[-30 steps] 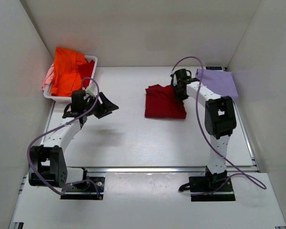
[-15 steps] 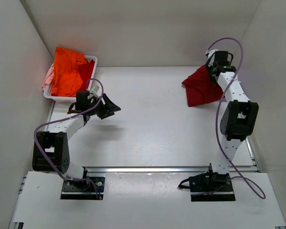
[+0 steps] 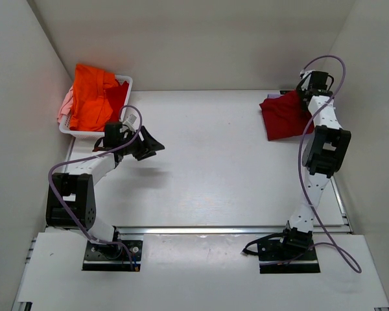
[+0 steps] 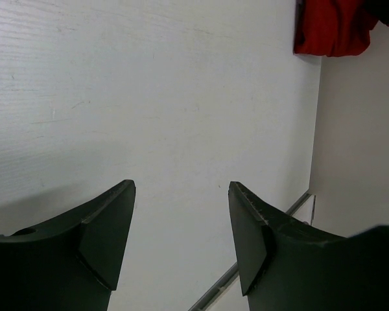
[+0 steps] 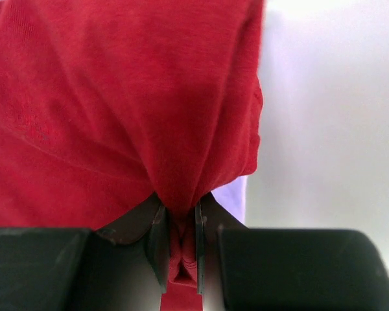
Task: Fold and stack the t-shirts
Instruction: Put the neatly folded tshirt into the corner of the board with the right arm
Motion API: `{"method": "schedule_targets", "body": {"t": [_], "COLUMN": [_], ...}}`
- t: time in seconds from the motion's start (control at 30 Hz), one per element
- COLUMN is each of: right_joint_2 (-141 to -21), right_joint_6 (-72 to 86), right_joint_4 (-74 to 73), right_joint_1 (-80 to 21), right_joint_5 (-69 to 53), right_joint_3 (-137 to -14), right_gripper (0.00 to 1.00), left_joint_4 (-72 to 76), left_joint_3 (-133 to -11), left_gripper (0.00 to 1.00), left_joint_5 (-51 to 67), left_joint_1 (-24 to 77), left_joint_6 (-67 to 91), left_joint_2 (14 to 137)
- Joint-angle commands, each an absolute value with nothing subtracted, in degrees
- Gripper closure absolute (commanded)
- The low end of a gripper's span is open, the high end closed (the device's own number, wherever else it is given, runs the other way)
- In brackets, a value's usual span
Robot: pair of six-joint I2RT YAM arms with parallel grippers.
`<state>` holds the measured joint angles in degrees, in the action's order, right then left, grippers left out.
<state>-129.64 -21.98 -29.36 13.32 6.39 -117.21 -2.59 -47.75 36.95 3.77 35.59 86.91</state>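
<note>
A folded dark red t-shirt (image 3: 284,115) lies at the far right of the table, its far right edge bunched between the fingers of my right gripper (image 3: 309,91), which is shut on it (image 5: 180,214). Under it only a sliver of the lavender t-shirt (image 5: 232,194) shows. The dark red shirt (image 4: 327,26) also appears far off in the left wrist view. The bright orange t-shirt (image 3: 91,94) and a pale pink one (image 3: 66,103) lie heaped in the basket. My left gripper (image 3: 149,144) hovers open over bare table (image 4: 181,184), holding nothing.
The white slatted basket (image 3: 126,81) stands at the far left corner, with a bit of red cloth (image 3: 119,97) in it beside the orange. White walls enclose the table on three sides. A metal rail (image 3: 214,229) runs along the near edge.
My right arm has carried the dark red shirt from the table's middle to the far right, onto the lavender shirt. The left arm has barely moved.
</note>
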Motion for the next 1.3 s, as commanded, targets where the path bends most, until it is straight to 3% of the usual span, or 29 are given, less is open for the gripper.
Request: {"method": "schedule_targets", "body": {"t": [0.0, 0.53, 0.67, 0.7, 0.73, 0.77, 0.8, 0.83, 0.87, 1.1, 1.17, 1.27], "right_joint_2": [-131.83, -140.09, -142.38, -142.30, -142.21, -141.42, -140.02, -139.05, -137.39, -121.67, -115.25, -99.97], "right_joint_6": [-20.48, -7.48, -4.66, -4.14, -3.61, -2.82, -2.81, -2.20, -1.85, 2.10, 5.35, 9.57], "right_joint_4": [-27.08, -27.07, -29.44, -30.14, -30.84, -31.81, -31.99, -32.25, -33.21, -45.24, -47.89, -44.40], "right_joint_1": [14.58, 15.29, 14.94, 14.68, 14.85, 14.51, 14.41, 13.98, 13.54, 8.71, 6.08, 1.16], "right_joint_5": [9.04, 20.29, 25.03, 26.09, 27.15, 26.98, 26.63, 26.80, 27.24, 25.32, 24.00, 21.19], "right_joint_3": [-121.72, -129.90, -133.24, -134.29, -134.99, -135.61, -135.44, -135.00, -135.17, -128.78, -122.63, -103.58], "right_gripper": [1.00, 1.00, 1.00, 0.91, 0.76, 0.68, 0.43, 0.11, 0.01, 0.01, 0.01, 0.01], "left_joint_4": [-2.99, -4.48, -5.45, -5.36, -5.54, -5.80, -5.63, -6.93, -9.21, -20.30, -21.79, -23.11], "left_joint_3": [-49.92, -50.36, -50.89, -51.15, -51.41, -51.68, -51.59, -52.46, -53.86, -58.89, -58.45, -57.92], "left_gripper": [0.30, 0.29, 0.23, 0.01, 0.01, 0.01, 0.02, 0.01, 0.01, 0.01, 0.02, 0.01], "left_joint_5": [38.06, 35.68, 34.37, 34.97, 34.81, 35.76, 36.38, 36.65, 36.48, 32.35, 29.98, 26.11], "left_joint_1": [3.51, 4.92, 5.62, 5.71, 5.89, 5.80, 5.80, 6.06, 5.80, 10.54, 13.08, 15.03], "left_joint_6": [33.84, 34.19, 33.05, 32.61, 32.52, 31.82, 31.21, 30.68, 29.72, 23.38, 22.68, 21.80], "left_joint_2": [86.40, 86.66, 86.40, 86.48, 86.48, 86.66, 86.92, 86.66, 87.53, 88.34, 86.58, 82.72]}}
